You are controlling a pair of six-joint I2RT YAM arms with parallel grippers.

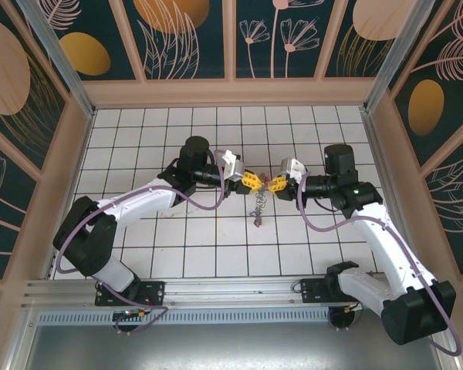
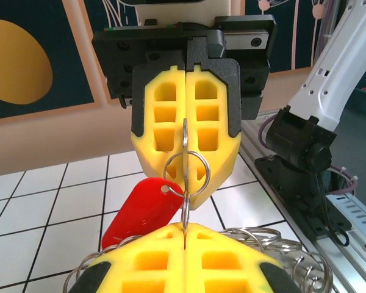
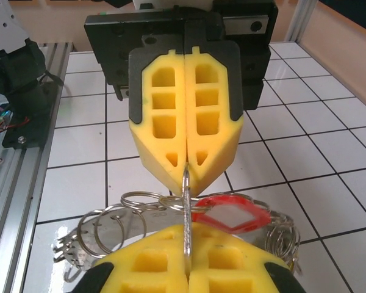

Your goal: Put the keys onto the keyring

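Top view: the left hand (image 1: pixel 251 180) and right hand (image 1: pixel 277 185) met tip to tip above the middle of the white tiled worktop (image 1: pixel 177 247). The keyring (image 1: pixel 258 206) hung just below them. Wrist views: each hand's yellow fingers were pressed fully together on a thin metal strip (image 3: pixel 186 201) seen edge-on, which bridged the short gap between the two hands. Whether this strip was a key blade or the keyring's own rim could not be told. A small split ring (image 2: pixel 207 174) circled the strip and carried a red tag (image 2: pixel 143 210). The keyring's wire loops (image 3: pixel 110 226) fanned out to both sides of the right hand's fingertips, and the red tag lay among them beside the strip.
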